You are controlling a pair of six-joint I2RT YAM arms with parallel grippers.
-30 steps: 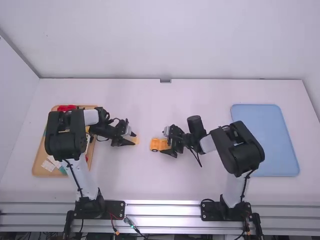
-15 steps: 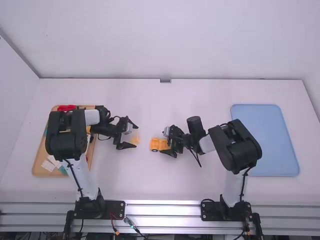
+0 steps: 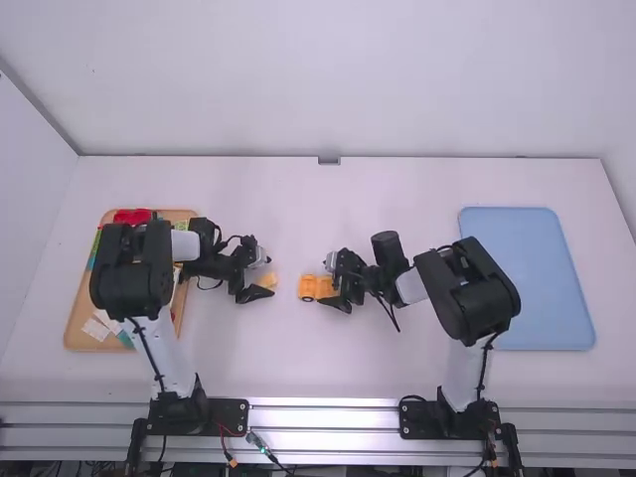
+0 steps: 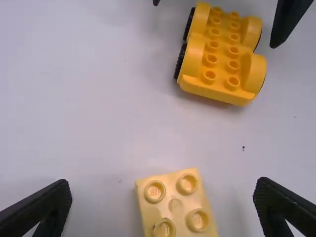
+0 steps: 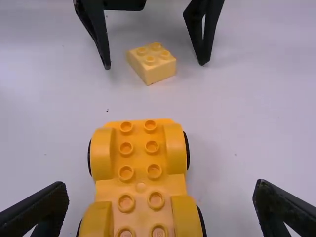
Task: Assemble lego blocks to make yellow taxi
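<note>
In the high view my left gripper (image 3: 260,280) is low over the table left of the middle, at a pale yellow 2x2 block (image 3: 269,281). In the left wrist view the fingers of my left gripper (image 4: 163,205) stand wide apart, with the block (image 4: 177,205) lying studs up between them, touched by neither. My right gripper (image 3: 336,284) is at the orange-yellow wheeled car base (image 3: 310,287) near the table's middle. Seen from the right wrist, my right gripper (image 5: 161,205) is open around the car base (image 5: 140,173), a gap on each side.
A tan tray (image 3: 81,333) of assorted blocks lies at the left, partly under the left arm. On the right is a blue tray (image 3: 542,278). Bare white table (image 3: 283,348) stretches between the arms.
The left gripper's fingers have spread from close about the pale block, then the gripper has drawn slightly to the front and turned. The right gripper and car base have stayed put; the right arm's elbow shifted slightly.
</note>
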